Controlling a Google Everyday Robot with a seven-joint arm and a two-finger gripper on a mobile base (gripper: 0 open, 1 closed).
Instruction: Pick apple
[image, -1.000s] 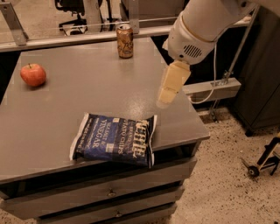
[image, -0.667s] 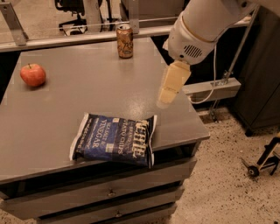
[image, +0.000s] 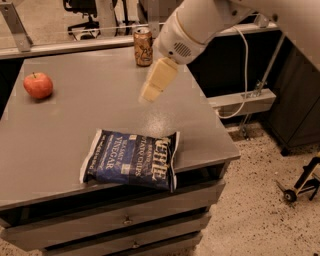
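Leftward since a second ago, the gripper (image: 149, 93) now hangs above the right half of the tabletop (image: 90, 110), nearer the far edge, just in front of the can (image: 143, 46), pointing down and left. Whether it is clenched or released I cannot tell. The apple (image: 38, 85) sits by the left edge, well apart from it. Apple, can and the bag (image: 130, 159) at the near edge have not shifted.

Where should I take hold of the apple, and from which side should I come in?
Probably grip the apple across its round middle, coming down from above: it sits stem-up, alone near the table's left edge, with nothing crowding it. The gripper hovers over mid-table, well to the apple's right.
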